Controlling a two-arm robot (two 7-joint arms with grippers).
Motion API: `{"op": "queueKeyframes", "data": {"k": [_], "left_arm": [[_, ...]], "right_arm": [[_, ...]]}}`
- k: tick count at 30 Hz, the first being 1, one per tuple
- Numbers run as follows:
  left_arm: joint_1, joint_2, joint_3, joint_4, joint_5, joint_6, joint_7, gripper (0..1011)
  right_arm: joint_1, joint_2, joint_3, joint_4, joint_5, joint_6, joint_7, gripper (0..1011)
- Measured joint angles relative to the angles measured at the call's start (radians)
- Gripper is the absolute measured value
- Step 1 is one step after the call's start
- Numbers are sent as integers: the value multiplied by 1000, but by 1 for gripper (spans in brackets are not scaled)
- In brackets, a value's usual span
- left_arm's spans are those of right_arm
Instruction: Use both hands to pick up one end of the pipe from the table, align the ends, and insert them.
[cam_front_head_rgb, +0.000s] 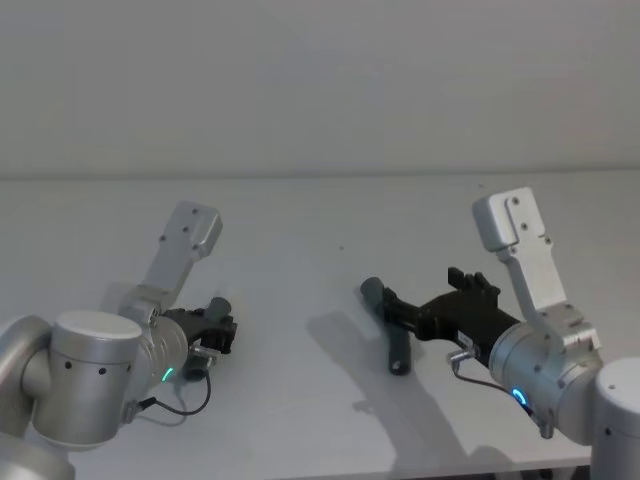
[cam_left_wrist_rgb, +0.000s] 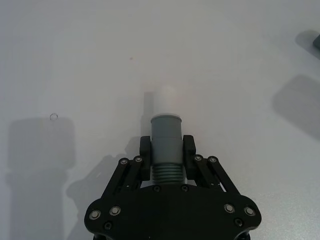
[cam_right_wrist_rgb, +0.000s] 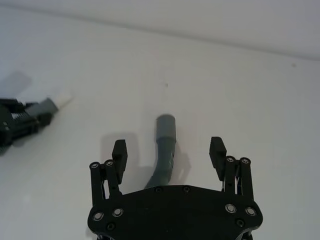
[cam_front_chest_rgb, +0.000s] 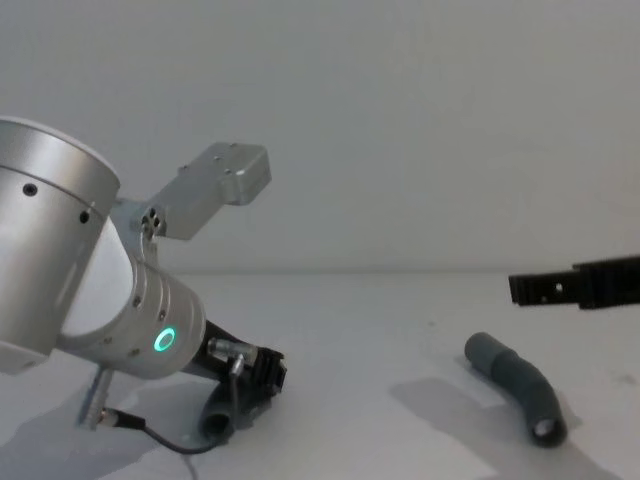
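Note:
My left gripper (cam_left_wrist_rgb: 166, 150) is shut on one ribbed grey pipe piece (cam_left_wrist_rgb: 166, 131), low over the white table (cam_front_head_rgb: 300, 220) at the left. That piece's smooth grey collar end sticks out past the fingers. The other pipe piece (cam_right_wrist_rgb: 161, 170), bent and dark grey, lies loose on the table right of centre, its smooth collar end (cam_right_wrist_rgb: 165, 125) pointing away from my right arm. My right gripper (cam_right_wrist_rgb: 168, 146) hovers open above it, fingers (cam_right_wrist_rgb: 119, 150) either side and not touching. From the chest, this piece (cam_front_chest_rgb: 515, 385) lies under a black finger (cam_front_chest_rgb: 575, 285).
The silver left arm with its green ring (cam_front_chest_rgb: 160, 340) fills the near left, a cable (cam_front_head_rgb: 175, 410) looping beside it. The table's front edge (cam_front_head_rgb: 400, 465) runs just below both arms. A plain wall stands behind the table.

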Motion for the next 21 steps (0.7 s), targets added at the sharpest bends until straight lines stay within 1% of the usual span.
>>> {"op": "queueKeyframes", "data": {"k": [1,2,6,12,17,21], "left_arm": [[0,0,0,0,0,0,0,339],[0,0,0,0,0,0,0,339],[0,0,0,0,0,0,0,339],[0,0,0,0,0,0,0,339],[0,0,0,0,0,0,0,339],[0,0,0,0,0,0,0,339]], "right_arm": [[0,0,0,0,0,0,0,1000],[1,1,-1,0,-2,15,0,1000],[8,9,-9,2,-6,44,5,1000],[24,15,-18,19,-9,59,22,1000],[44,9,-21,41,-10,63,31,1000],[70,-8,-20,72,-10,66,32,1000]]}}
